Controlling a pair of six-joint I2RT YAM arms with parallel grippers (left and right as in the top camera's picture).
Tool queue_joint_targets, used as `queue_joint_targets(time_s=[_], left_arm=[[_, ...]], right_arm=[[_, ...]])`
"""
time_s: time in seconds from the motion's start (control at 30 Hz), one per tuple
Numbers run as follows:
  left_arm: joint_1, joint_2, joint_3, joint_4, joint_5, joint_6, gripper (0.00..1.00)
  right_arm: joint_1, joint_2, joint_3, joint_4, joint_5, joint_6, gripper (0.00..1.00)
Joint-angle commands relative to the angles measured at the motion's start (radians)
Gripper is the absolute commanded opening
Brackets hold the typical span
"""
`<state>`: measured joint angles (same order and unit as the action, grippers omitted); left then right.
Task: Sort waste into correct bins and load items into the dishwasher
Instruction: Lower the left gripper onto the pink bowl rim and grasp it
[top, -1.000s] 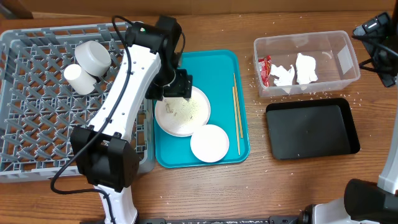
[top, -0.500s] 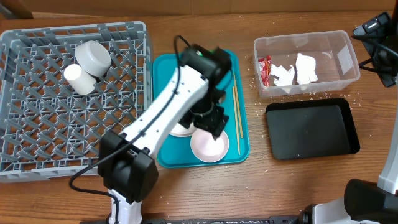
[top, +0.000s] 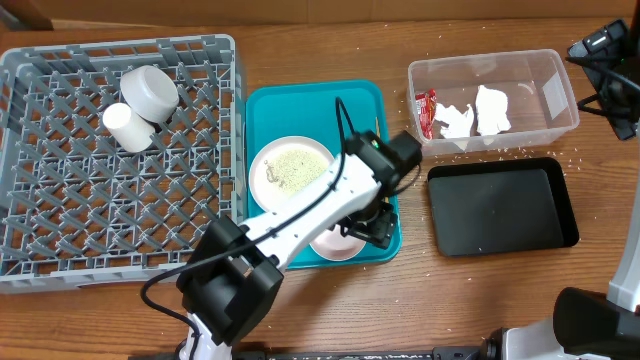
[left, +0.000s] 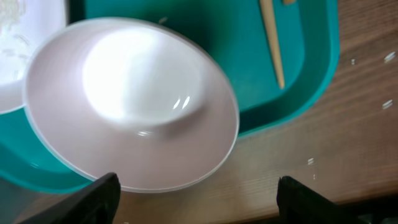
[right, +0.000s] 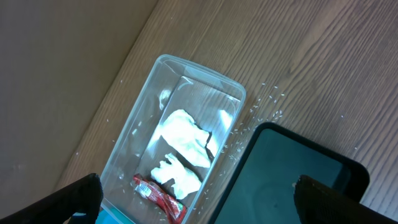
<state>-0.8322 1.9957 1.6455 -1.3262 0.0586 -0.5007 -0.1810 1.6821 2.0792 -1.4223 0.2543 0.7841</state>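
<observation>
My left gripper (top: 372, 228) hangs open over the front right corner of the teal tray (top: 300, 110). In the left wrist view the small white bowl (left: 130, 106) lies just ahead of the left gripper (left: 199, 202), with nothing between the fingers. The arm covers part of this bowl (top: 330, 243) from above. A round plate (top: 292, 175) strewn with rice grains sits beside it. The wooden chopsticks (top: 378, 130) lie along the tray's right side. Two white cups (top: 150, 90) lie in the grey dish rack (top: 100, 200). My right gripper (right: 214, 205) is open above the clear tub (right: 180, 143).
The clear tub (top: 490, 100) holds crumpled napkins (top: 475, 115) and a red wrapper (top: 427, 110). In front of it lies the black tray (top: 500, 205). Loose rice grains (top: 520, 152) dot the wood around the tub. The right arm (top: 605, 75) stays at the far right edge.
My left arm has swung right and forward, from over the plate to over the bowl at the tray's front right. The plate with rice now shows for the most part. The right arm has not moved.
</observation>
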Motion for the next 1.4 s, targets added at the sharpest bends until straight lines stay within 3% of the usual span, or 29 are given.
queue_joint_targets(time_s=[0.0,0.17,0.6,0.87,0.97,1.13,1.37], left_arm=[[-0.025,-0.027,-0.068,0.076,-0.084,-0.170,0.75],[-0.025,-0.027,-0.137,0.161,-0.084,-0.177,0.55],[-0.055,-0.027,-0.204,0.238,-0.085,-0.177,0.42],[-0.055,-0.027,-0.241,0.249,-0.061,-0.176,0.22],[-0.055,-0.027,-0.230,0.237,-0.032,-0.176,0.04],[-0.055,-0.027,-0.147,0.128,0.013,-0.173,0.04],[-0.031,-0.029,0.110,-0.134,-0.023,-0.122,0.04]], right_arm=[[0.002,-0.003,0.003,0.004,0.014,-0.006,1.00],[0.002,-0.003,0.003,0.004,0.014,-0.006,1.00],[0.002,-0.003,0.003,0.004,0.014,-0.006,1.00],[0.002,-0.003,0.003,0.004,0.014,-0.006,1.00],[0.002,-0.003,0.003,0.004,0.014,-0.006,1.00],[0.002,-0.003,0.003,0.004,0.014,-0.006,1.00],[0.002,-0.003,0.003,0.004,0.014,-0.006,1.00]])
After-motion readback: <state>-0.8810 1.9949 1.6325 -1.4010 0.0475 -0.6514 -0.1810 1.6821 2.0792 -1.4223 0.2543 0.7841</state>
